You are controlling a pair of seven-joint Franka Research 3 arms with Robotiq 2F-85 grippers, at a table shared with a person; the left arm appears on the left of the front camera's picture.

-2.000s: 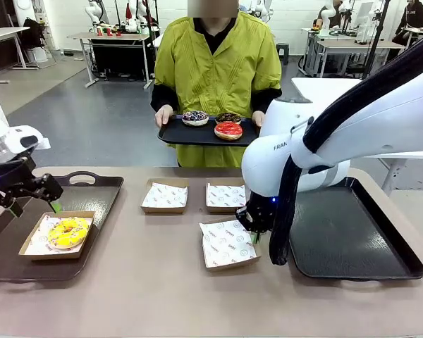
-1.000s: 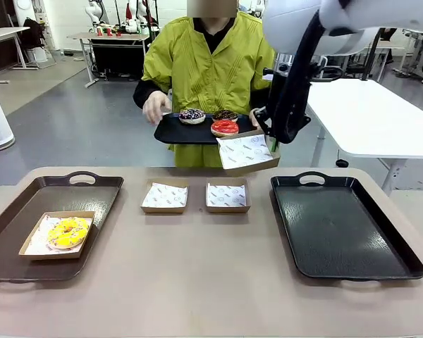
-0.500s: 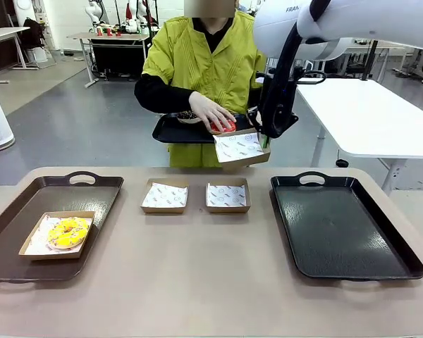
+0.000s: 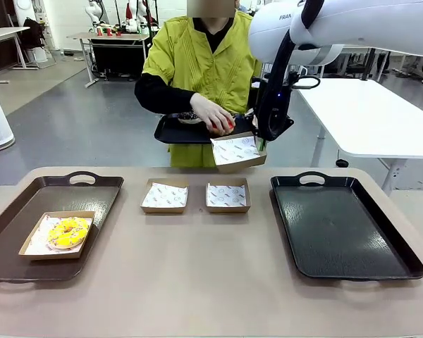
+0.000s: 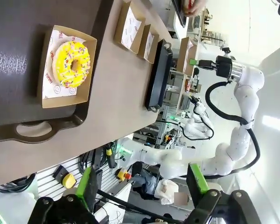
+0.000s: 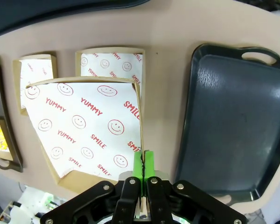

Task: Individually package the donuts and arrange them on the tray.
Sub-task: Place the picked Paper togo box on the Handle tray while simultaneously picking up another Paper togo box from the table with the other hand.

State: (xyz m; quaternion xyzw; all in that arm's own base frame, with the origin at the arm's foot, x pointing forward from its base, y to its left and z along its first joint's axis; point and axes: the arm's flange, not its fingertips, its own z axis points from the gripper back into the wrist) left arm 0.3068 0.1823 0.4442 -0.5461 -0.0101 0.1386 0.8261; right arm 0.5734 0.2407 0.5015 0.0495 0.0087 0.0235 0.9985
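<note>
Presenting paper-lined box [image 4: 234, 151], right claw [image 4: 262, 144] clamped on rim; person's hand [image 4: 211, 115] on red donut [image 4: 230, 124]. Next: hold box level. Left claw [image 5: 141, 182] spread wide, empty.

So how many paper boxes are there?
4 boxes: one under the yellow donut on the left tray, two on the table, one held up by the right gripper.

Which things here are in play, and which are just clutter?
In play: yellow donut, boxed; red donut under the person's hand; box pinched by right gripper; two empty boxes; left tray; right tray.
Clutter: white side table; far workbench.
</note>
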